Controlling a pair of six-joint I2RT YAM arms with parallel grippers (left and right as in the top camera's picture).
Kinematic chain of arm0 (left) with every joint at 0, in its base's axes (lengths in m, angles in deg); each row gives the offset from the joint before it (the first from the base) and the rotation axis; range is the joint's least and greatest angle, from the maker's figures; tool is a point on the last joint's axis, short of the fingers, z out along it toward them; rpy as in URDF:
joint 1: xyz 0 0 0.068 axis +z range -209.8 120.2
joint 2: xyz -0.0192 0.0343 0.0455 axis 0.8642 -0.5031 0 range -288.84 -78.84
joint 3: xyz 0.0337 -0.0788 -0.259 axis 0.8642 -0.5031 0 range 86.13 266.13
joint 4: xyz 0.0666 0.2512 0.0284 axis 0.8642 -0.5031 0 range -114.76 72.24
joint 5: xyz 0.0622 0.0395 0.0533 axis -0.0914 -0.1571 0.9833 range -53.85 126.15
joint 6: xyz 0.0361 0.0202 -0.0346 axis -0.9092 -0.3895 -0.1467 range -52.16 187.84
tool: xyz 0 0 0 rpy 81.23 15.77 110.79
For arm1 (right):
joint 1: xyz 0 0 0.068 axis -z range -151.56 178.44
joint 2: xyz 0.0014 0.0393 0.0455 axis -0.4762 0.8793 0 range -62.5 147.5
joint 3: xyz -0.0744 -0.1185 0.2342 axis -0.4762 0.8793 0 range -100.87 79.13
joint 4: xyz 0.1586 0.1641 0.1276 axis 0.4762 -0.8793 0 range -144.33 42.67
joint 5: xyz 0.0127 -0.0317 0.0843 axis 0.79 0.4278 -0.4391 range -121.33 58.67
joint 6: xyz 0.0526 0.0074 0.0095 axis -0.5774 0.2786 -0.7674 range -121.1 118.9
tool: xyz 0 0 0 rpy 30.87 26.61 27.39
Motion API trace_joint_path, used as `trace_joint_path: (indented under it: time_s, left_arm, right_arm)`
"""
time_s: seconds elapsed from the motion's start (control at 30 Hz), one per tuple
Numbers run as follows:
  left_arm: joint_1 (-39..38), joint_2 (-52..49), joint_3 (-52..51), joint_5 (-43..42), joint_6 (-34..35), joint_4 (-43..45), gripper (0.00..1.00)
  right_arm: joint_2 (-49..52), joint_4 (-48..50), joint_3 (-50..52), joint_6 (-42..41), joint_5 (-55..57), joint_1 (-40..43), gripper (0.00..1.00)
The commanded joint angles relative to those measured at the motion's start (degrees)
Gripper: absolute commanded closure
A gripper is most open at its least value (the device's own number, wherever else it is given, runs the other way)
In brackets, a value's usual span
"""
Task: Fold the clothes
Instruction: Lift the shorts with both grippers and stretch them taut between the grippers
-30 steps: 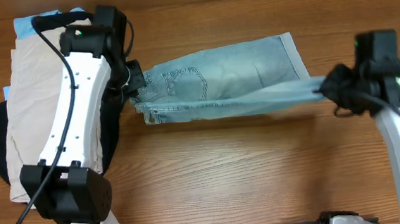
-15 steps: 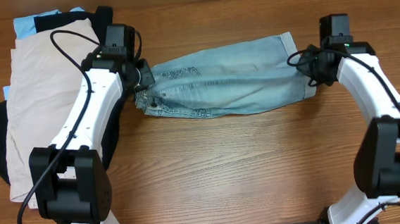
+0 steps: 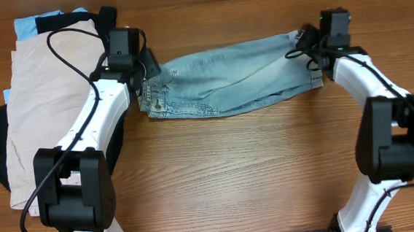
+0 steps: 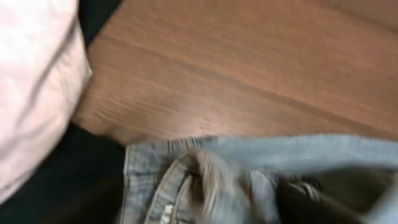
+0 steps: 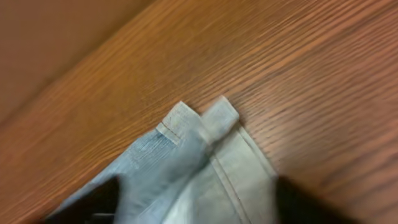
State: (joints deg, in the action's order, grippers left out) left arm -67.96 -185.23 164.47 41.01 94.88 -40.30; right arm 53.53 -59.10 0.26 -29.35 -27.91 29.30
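Overhead, the light is even, warm and fairly bright, falling from above. The wooden table (image 3: 255, 171) shows its grain crisply with no glare, and only a thin soft shadow runs under the lower edge of the denim shorts (image 3: 227, 85).

The left wrist view is smeared throughout. The beige garment (image 4: 31, 74) at upper left is washed out to a pinkish white, while the black garment (image 4: 56, 193) at lower left sinks into featureless dark.

The right wrist view is softer than the overhead one. The wood grain streaks, the upper left corner is dim, and the right gripper's fingers (image 5: 317, 202) are unfocused dark blurs in the bottom corners.
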Motion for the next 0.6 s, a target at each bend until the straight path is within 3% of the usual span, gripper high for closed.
trace_joint_path:
  time_s: [0.0,0.13,0.27,0.4,0.57]
  left_arm:
    - [0.4,0.0,-0.5,4.6,0.4,1.9,0.00]
    - [1.3,0.1,1.1,3.3,0.2,2.0,0.00]
    - [2.6,0.3,6.4,-2.7,-0.9,-5.1,0.00]
    - [2.9,0.3,12.8,-4.5,-7.1,-15.3,0.00]
    - [2.4,0.2,14.7,-4.5,-12.3,-22.0,0.00]
  right_arm:
    - [1.7,0.7,-1.4,0.2,0.9,-1.1,0.00]
    - [0.9,-1.0,-1.4,0.2,0.9,-1.0,0.00]
    - [-1.6,-6.7,-1.4,1.8,0.8,-0.1,0.00]
    - [-4.7,-13.1,-1.4,7.1,0.9,0.3,0.00]
    - [-5.6,-19.9,-1.3,9.0,1.0,0.3,0.03]
